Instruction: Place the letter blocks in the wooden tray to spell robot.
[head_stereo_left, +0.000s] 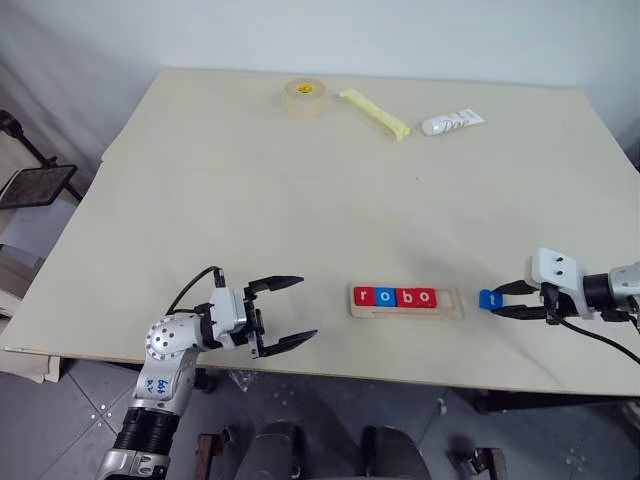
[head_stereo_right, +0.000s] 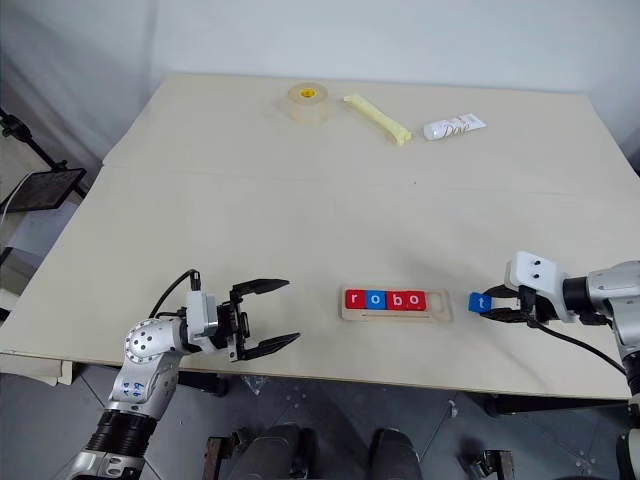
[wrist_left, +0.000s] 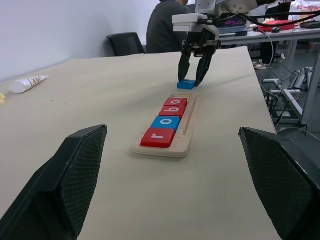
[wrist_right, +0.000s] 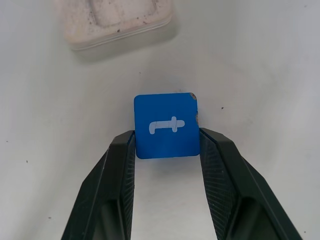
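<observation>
On the table's near edge, head view: the tray (head_stereo_left: 406, 301) holds r, o, b, o, its last slot bare. Just beside that end lies the blue t block (head_stereo_left: 487, 298), with the right gripper (head_stereo_left: 507, 299) straddling it. The left gripper (head_stereo_left: 293, 312) hovers spread wide, empty.

Right wrist view: both fingers (wrist_right: 121, 165) touch the t's opposite side edges, pinching it flat on the table.

Judgement: small, rigid, light, with smooth sides; grip mid-edge, squarely, or it may twist out.

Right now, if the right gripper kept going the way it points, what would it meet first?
The blue t block sits between its fingers, so the right gripper would push that first. Beyond it lies the tray's open end.
</observation>
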